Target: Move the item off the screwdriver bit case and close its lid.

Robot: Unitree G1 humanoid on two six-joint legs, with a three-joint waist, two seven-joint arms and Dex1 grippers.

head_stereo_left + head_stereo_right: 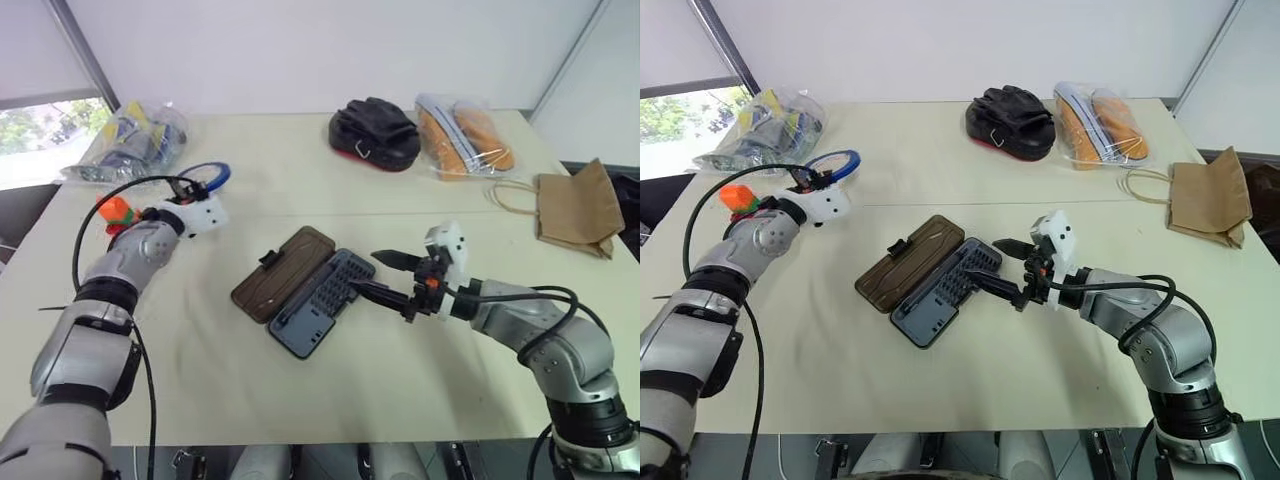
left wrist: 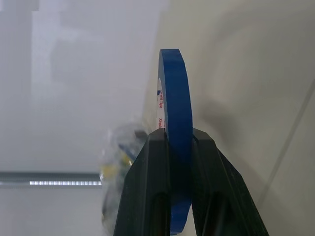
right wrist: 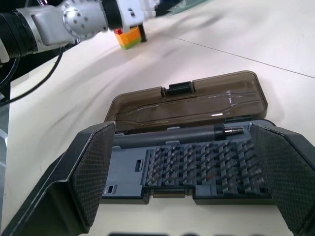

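Note:
My left gripper (image 1: pixel 192 186) is shut on the item, a thin blue tape ring (image 1: pixel 210 177), and holds it raised over the table's far left. In the left wrist view the ring (image 2: pixel 174 98) stands edge-on between the two black fingers (image 2: pixel 147 187). The screwdriver bit case (image 1: pixel 318 300) lies open at the table's middle, its grey-blue tray full of small bits (image 3: pixel 197 167). Beside the tray, flat on the table, lies the smoky brown lid (image 1: pixel 283 272) with its black latch tab (image 1: pixel 268 258). Just right of the tray hovers my right gripper (image 1: pixel 375 273), open and empty.
An orange, green and yellow block stack (image 1: pixel 118 210) stands under my left forearm. At the back are a clear bag of items (image 1: pixel 130 140), a black padded mitt (image 1: pixel 373 133) and bagged orange shoes (image 1: pixel 462 135). A brown paper bag (image 1: pixel 575 208) lies at the right.

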